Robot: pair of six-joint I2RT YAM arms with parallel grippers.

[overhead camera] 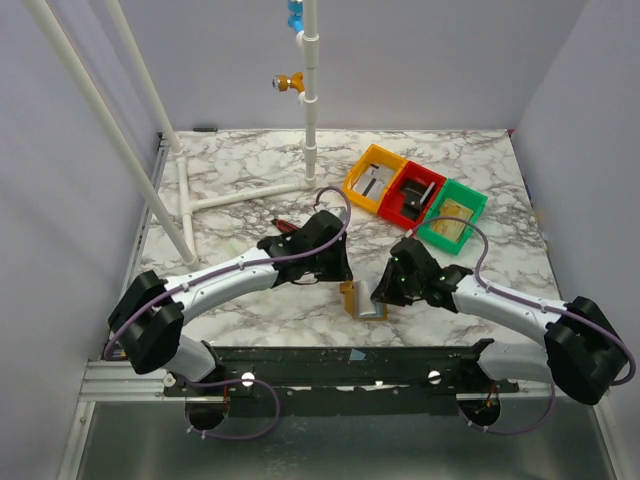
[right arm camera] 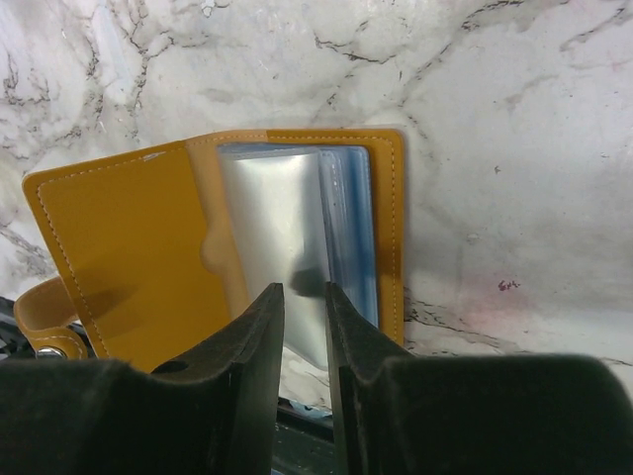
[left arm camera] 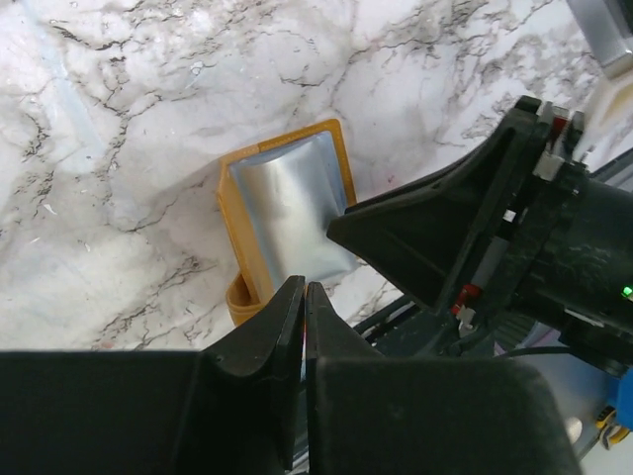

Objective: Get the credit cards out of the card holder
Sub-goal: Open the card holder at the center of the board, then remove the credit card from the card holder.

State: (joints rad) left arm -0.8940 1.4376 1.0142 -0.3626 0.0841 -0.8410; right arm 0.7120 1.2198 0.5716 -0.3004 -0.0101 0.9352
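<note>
card holder (right arm camera: 129,257) open, mustard-yellow, clear sleeves (right arm camera: 267,213) | left gripper (left arm camera: 305,297) closed | right gripper (right arm camera: 302,297) slightly parted

The card holder (overhead camera: 362,301) lies open on the tabletop (overhead camera: 250,312), close to the front edge and about midway across. The left gripper (overhead camera: 335,266) sits just behind the card holder and slightly to its left; the right gripper (overhead camera: 388,290) is just to its right, jaws above the holder's inner leaves (right arm camera: 272,233). Well behind the card holder and to its right, a row of three bins (overhead camera: 427,171) runs diagonally on the tabletop. Far behind it and to its left stands a pipe frame (overhead camera: 311,130), foot on the tabletop.
</note>
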